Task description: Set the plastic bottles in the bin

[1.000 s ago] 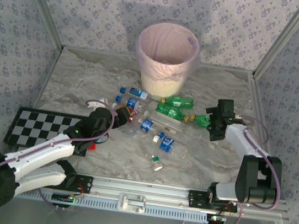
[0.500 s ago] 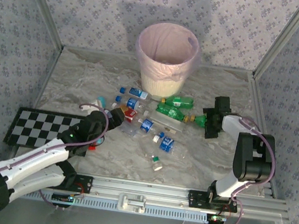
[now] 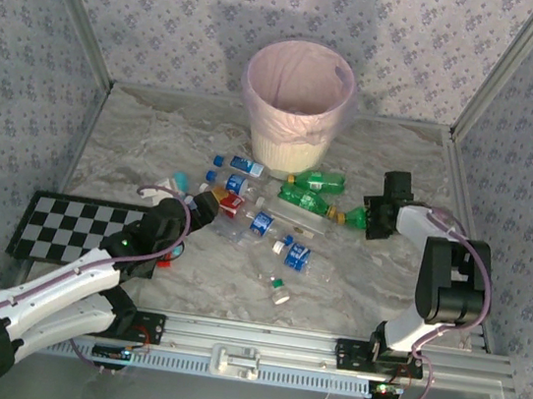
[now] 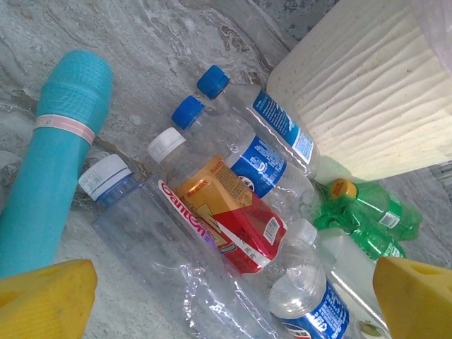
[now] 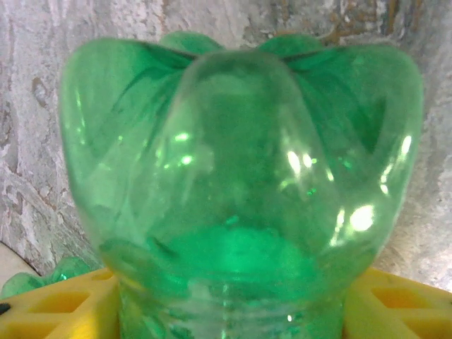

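The bin [image 3: 296,95], cream with a pink liner, stands at the back centre; its ribbed wall [image 4: 367,92] shows in the left wrist view. The plastic bottles lie scattered in front of it. My left gripper [image 3: 209,201] is open, its yellow fingertips [image 4: 42,296] straddling a clear bottle [image 4: 162,240] with the red-labelled bottle [image 4: 226,219] lying against it. My right gripper [image 3: 370,217] is closing on a green bottle [image 3: 354,216], whose lobed base [image 5: 240,155] points away from the wrist, with the yellow fingers [image 5: 402,307] at both its sides.
A teal stick-like tool [image 4: 49,169] lies left of the bottles. A checkerboard mat [image 3: 74,227] sits at the left. Blue-labelled bottles [image 3: 261,224] and more green ones [image 3: 317,180] lie mid-table. A small bottle [image 3: 278,291] rests nearer the front rail. Metal frame posts flank the table.
My right gripper has slid left onto the green bottle and is closing on it. The left arm has drawn back a little from the red-labelled bottle, still open.
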